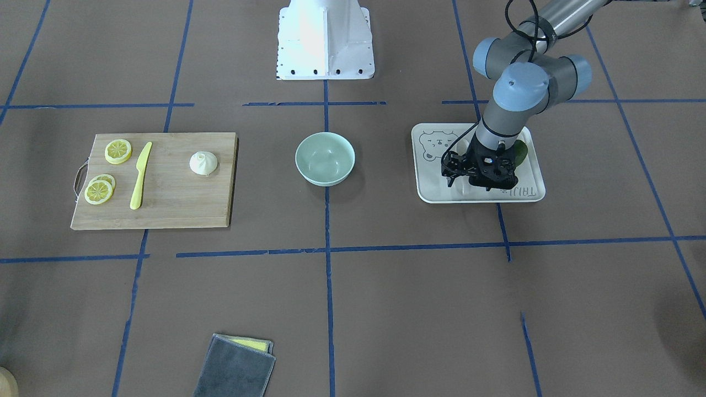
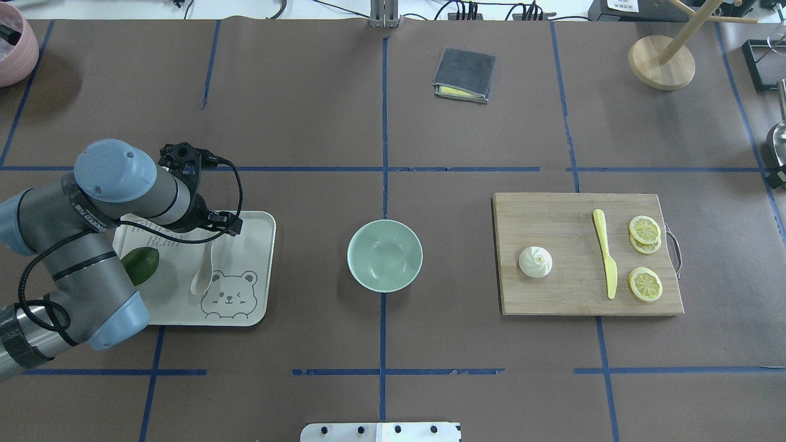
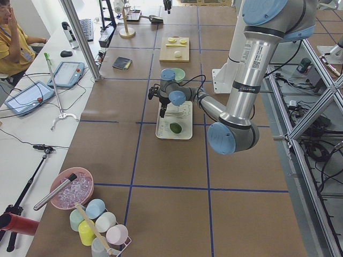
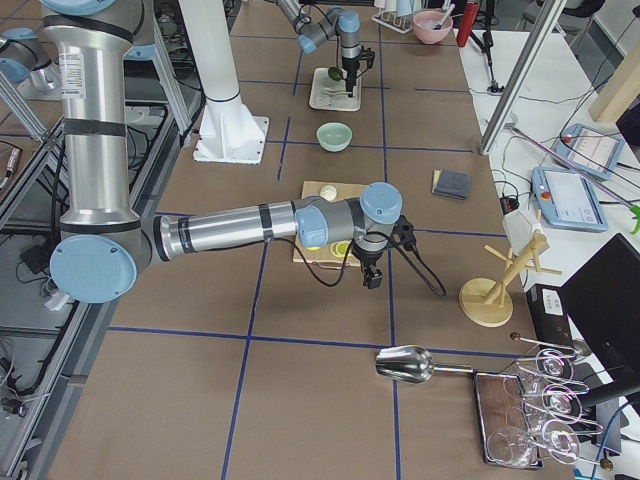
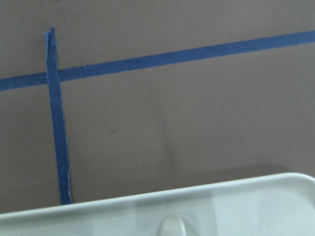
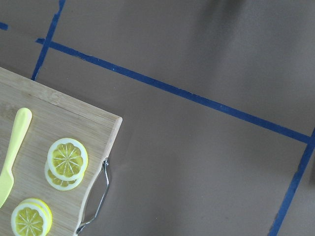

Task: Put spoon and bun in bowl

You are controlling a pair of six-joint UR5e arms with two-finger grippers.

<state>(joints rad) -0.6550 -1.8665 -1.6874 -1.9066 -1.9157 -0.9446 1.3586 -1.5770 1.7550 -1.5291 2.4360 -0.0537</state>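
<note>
The pale spoon (image 2: 202, 275) lies on the white bear tray (image 2: 258, 245), scoop toward the robot; its handle tip shows in the left wrist view (image 5: 170, 227). My left gripper (image 1: 479, 184) points down over the spoon's handle end, close to the tray; its jaws are wide open and starting to close. The white pleated bun (image 2: 535, 262) sits on the wooden cutting board (image 2: 565, 298). The mint-green bowl (image 2: 385, 255) stands empty at the table's middle. My right gripper (image 4: 372, 280) hangs past the board's far corner; I cannot tell its state.
A dark green avocado (image 2: 140, 265) lies on the tray beside the spoon. A yellow knife (image 2: 605, 252) and lemon slices (image 2: 645, 230) share the board. A grey cloth (image 2: 465, 74), a wooden stand (image 2: 661, 61) and a pink bowl (image 2: 12, 43) are at the far edge.
</note>
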